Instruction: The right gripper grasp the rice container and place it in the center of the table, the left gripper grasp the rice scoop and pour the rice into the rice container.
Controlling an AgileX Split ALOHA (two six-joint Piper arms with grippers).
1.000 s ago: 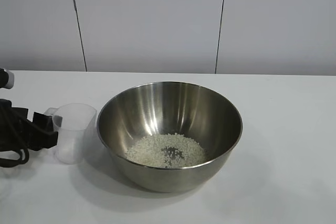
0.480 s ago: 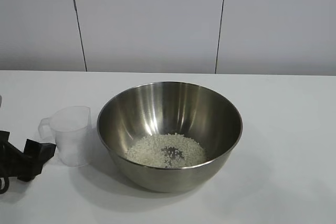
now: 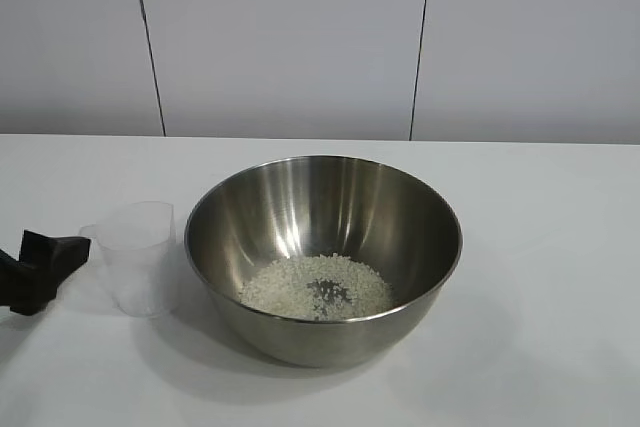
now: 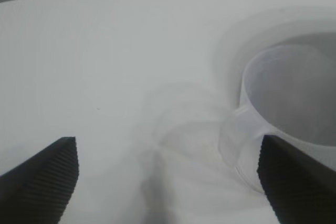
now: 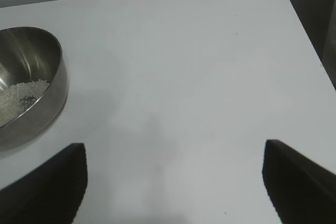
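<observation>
We see a white table (image 3: 560,247) before a grey panelled wall (image 3: 290,37); a bowl (image 3: 322,237) with rice (image 3: 315,287) sits mid-table, a cup (image 3: 140,255) beside it. Left gripper (image 3: 62,259) and right gripper (image 5: 173,182) both gape, holding nothing.

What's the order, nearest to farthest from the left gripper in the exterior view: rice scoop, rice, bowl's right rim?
From the left gripper:
1. rice scoop, right beside it.
2. rice, in the bowl's bottom.
3. rice container's right rim, far side.
</observation>
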